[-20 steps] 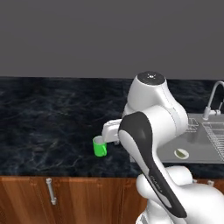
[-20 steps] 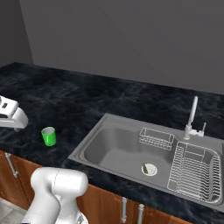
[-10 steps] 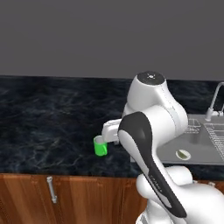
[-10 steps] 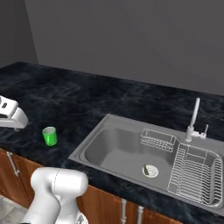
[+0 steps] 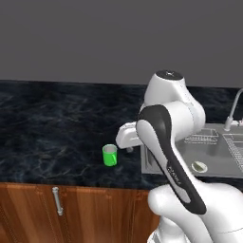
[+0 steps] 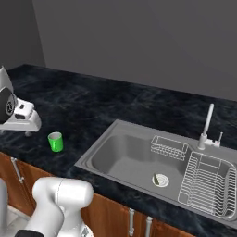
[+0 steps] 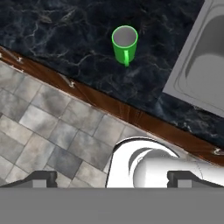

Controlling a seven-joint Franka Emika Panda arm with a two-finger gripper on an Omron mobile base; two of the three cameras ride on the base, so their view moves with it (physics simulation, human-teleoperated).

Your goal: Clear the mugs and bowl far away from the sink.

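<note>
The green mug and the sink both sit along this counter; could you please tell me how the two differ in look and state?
The green mug is small, round and bright green; the sink is a large rectangular grey steel basin. The mug stands upright on top of the dark counter, while the sink is sunk into it. The mug looks empty inside; the sink holds a wire dish rack and a small wire basket. Both are open-topped, and the open gripper touches neither.
</note>
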